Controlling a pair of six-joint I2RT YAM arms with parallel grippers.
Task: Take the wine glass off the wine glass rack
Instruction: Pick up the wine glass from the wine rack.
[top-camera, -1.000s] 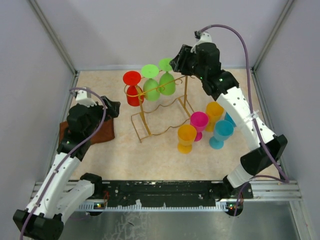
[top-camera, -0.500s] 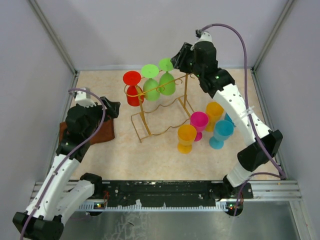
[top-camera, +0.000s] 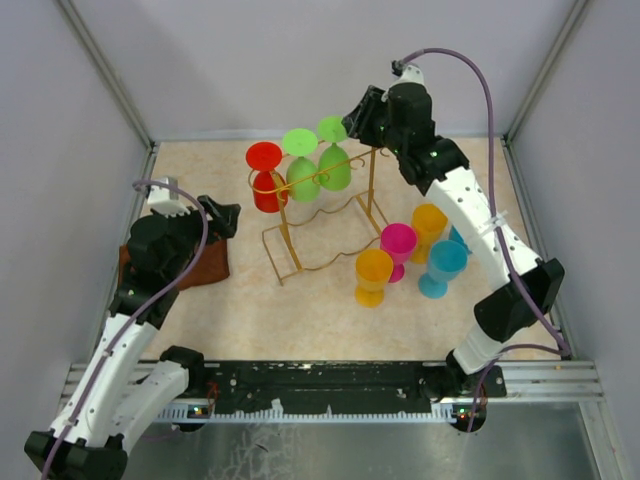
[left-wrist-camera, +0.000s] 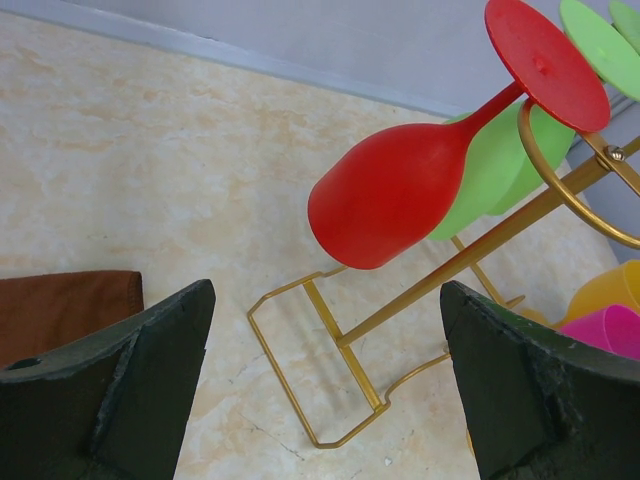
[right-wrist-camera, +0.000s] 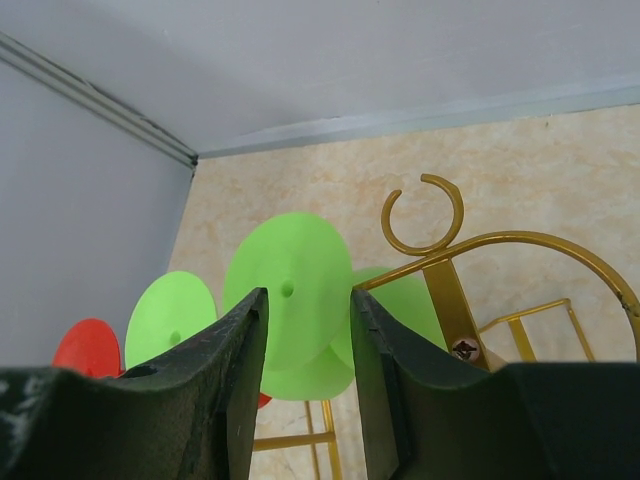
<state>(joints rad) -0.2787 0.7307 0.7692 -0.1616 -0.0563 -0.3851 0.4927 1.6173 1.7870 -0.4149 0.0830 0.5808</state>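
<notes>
One red wine glass (left-wrist-camera: 385, 200), apparently two green ones (top-camera: 334, 170), hang inverted on gold rack (left-wrist-camera: 450, 268).

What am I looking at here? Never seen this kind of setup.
These are two robot arms bolted to a table's near edge. One picture comes from a fixed overhead camera. The other two come from cameras on each wrist, looking past the fingers. A gold wire rack holds a red glass and two green glasses, hanging upside down. Several coloured glasses stand beside it, and a brown cloth lies at left. The left gripper is wide open, facing the red glass. The right gripper, narrowly open, lines up with a green foot. Neither holds anything.
</notes>
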